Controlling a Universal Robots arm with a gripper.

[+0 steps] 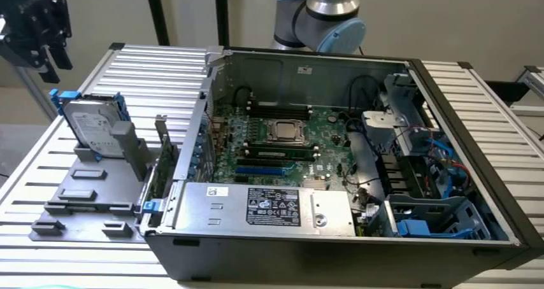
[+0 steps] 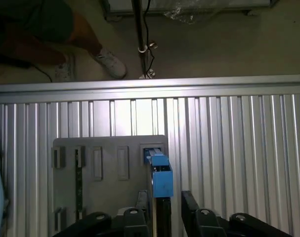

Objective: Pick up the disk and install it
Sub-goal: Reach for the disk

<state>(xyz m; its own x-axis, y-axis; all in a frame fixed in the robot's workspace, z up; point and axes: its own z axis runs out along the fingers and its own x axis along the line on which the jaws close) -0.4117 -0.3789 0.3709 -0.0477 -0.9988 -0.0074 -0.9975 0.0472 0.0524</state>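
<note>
On the supply box (image 1: 264, 206) you see a black-and-white label, its print too small to read. The white label on your disk (image 1: 89, 126) is no clearer. Silver-grey with blue rails, the disk stands upright in the grey fixture (image 1: 85, 197), at the exterior view's left. Your gripper (image 1: 53, 67) hangs above it, jaws apart, holding nothing.

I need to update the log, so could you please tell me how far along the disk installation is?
Nothing looks done: the disk stands in the grey fixture outside the computer case. In hand: the gripper hovers above it, fingers open. Left: lifting and installing it.
</note>
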